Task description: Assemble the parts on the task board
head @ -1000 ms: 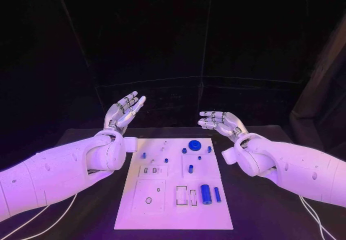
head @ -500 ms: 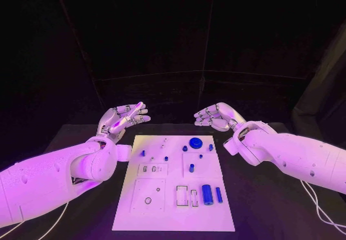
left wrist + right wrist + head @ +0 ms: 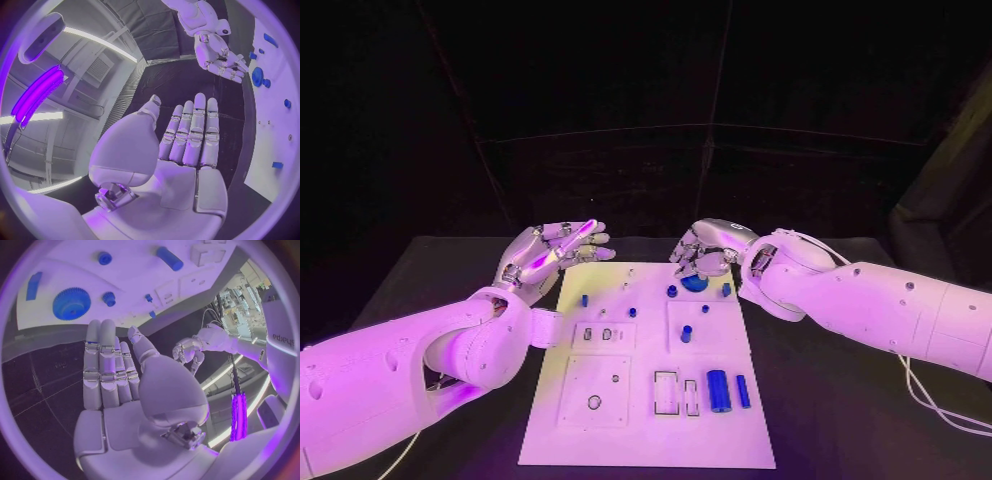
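Both hands have come in toward the far end of the task board (image 3: 646, 400) since a second ago. Nearest on the board lies a blue cylinder (image 3: 715, 389), untouched. Farther, the left hand (image 3: 554, 250) hovers at the far left corner, fingers straight and side by side, holding nothing. The right hand (image 3: 710, 247), earlier raised with fingers curled, now hangs over the blue gear (image 3: 694, 283), empty; a grasp looks imminent.
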`<state>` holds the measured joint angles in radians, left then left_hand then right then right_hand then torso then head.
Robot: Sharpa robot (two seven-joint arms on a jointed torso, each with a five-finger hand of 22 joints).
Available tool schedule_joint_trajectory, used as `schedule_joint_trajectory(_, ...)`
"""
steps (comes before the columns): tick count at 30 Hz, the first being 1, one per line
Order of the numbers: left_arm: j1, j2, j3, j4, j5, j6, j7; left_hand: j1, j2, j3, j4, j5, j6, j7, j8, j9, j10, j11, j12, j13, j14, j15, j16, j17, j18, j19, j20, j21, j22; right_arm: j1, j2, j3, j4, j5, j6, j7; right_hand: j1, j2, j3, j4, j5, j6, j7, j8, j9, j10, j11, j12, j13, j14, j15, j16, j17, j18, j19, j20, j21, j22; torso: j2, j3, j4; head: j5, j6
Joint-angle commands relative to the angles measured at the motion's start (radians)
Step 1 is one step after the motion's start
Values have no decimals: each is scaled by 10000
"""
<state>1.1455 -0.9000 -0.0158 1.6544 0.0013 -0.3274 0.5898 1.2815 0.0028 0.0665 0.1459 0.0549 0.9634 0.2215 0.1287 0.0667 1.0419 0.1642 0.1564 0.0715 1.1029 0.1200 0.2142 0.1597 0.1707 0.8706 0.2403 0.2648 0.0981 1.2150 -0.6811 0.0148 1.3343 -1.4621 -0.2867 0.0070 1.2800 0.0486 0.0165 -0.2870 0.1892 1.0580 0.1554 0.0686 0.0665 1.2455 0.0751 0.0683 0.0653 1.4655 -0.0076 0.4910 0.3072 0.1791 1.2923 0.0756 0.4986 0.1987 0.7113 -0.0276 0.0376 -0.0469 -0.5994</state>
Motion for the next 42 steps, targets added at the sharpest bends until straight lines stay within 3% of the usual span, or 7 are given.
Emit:
schedule_joint_trajectory(1,7,-29,4,46,-215,552,-146,-27,103,-4,-81,-16,43,25,-75,-14,20,42,-88,-13,29,34,-73,18,142,71,2,-60,-38,43,82,16,3,-1903,570,-1090,-173,-24,46,16,63,-227,-157,-50,-11,-59,-35,-61,15,457,-82,1466,973,33,320,-84,516,274,207,-16,63,-41,35)
schedule_joint_trajectory(4,4,-42,2,63,-243,654,-180,-63,133,-39,-93,-17,35,36,-120,-16,6,56,-148,-18,17,47,-131,33,140,75,12,-106,-73,56,151,18,-7,-2123,724,-1259,-260,-69,120,11,72,-266,-121,-51,-6,-173,-30,-36,26,483,-87,4096,3569,-18,498,-82,1197,679,287,-35,94,-90,40)
schedule_joint_trajectory(8,2,-22,1,56,-263,734,-202,-77,151,-58,-103,-16,29,40,-146,-17,-3,62,-183,-21,7,55,-167,41,140,76,18,-132,-93,69,222,20,-39,-2286,976,-1414,-337,-98,215,40,39,-294,-74,-57,-9,-461,25,-16,43,414,-44,5858,5422,-24,430,-34,2108,1263,354,-48,132,-129,-11)
schedule_joint_trajectory(20,0,-47,-1,-29,-272,731,-243,-84,161,-69,-110,-17,26,44,-160,-17,-8,66,-202,-22,1,59,-187,45,140,77,22,-147,-105,87,312,20,79,-2389,1374,-1304,-329,-95,334,47,12,-276,-54,-38,-1,-609,64,-32,50,320,-26,6801,6423,-96,215,49,3333,2478,439,-51,145,-146,-26)
schedule_joint_trajectory(27,0,-39,-1,-79,-272,726,-293,-90,166,-78,-114,-17,25,50,-170,-17,-9,70,-214,-23,-1,61,-201,48,140,79,24,-157,-112,87,391,20,14,-2379,1662,-1275,-271,23,516,25,69,-137,-42,-5,12,-469,47,-7,58,333,-34,7156,6809,-177,267,59,4048,3298,484,-54,174,-157,-52)
schedule_joint_trajectory(42,1,-21,-1,-204,-271,701,-344,-100,181,-107,-137,-16,13,82,-205,-17,-20,91,-257,-25,-9,74,-245,58,139,86,33,-189,-138,86,549,18,-145,-2287,1981,-1151,-1,331,1361,-24,-38,152,-56,-2,9,-235,8,-34,24,325,-73,7654,7312,-280,243,64,5081,4418,529,-33,154,-156,-67)
